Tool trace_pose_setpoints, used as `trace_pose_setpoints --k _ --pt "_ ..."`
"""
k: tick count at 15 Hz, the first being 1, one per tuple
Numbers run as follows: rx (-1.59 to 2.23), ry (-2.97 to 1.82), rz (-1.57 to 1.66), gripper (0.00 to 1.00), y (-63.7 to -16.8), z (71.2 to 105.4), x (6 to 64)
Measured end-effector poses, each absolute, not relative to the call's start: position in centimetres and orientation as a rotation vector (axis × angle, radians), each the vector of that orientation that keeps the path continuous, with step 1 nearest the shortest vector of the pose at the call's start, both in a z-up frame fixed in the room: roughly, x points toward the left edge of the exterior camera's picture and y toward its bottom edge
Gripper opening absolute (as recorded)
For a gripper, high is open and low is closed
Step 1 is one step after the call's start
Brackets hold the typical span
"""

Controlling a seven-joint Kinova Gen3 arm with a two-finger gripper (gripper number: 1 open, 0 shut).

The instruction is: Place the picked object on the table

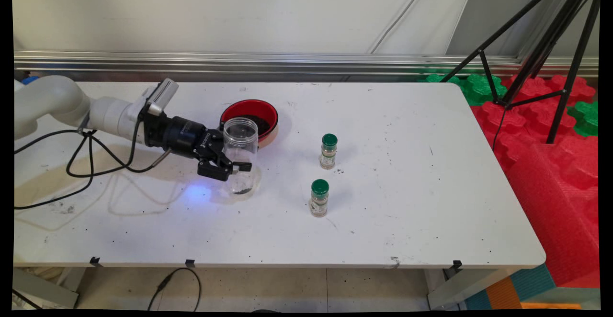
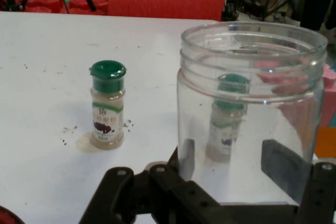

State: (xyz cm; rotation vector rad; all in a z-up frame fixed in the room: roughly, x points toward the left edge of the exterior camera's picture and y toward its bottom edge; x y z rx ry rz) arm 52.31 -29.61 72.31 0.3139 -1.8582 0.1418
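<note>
My gripper [image 1: 233, 167] reaches in from the left, shut on a clear, lidless plastic jar [image 1: 240, 154]. The jar stands upright with a little dark matter at its bottom. In the hand view the jar [image 2: 247, 114] fills the right half, and the gripper [image 2: 233, 169] has one finger on each side of it. Right behind the jar sits a red bowl [image 1: 249, 116] with dark contents. Two small green-capped spice bottles stand to the right, one farther [image 1: 328, 152] and one nearer [image 1: 319, 197]. The hand view shows one bottle [image 2: 107, 111] openly and the other through the jar.
Dark specks lie scattered over the white table [image 1: 407, 202]. Red and green foam blocks [image 1: 550, 154] and a black tripod [image 1: 541, 53] stand beyond the table's right edge. Black cables [image 1: 86, 164] hang from the arm at the left.
</note>
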Motion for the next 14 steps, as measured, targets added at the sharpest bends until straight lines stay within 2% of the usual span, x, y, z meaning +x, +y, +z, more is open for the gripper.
trace_pose_setpoints --k 14 --pt "0.321 -1.877 0.176 0.0 -28.6 70.7 51.8"
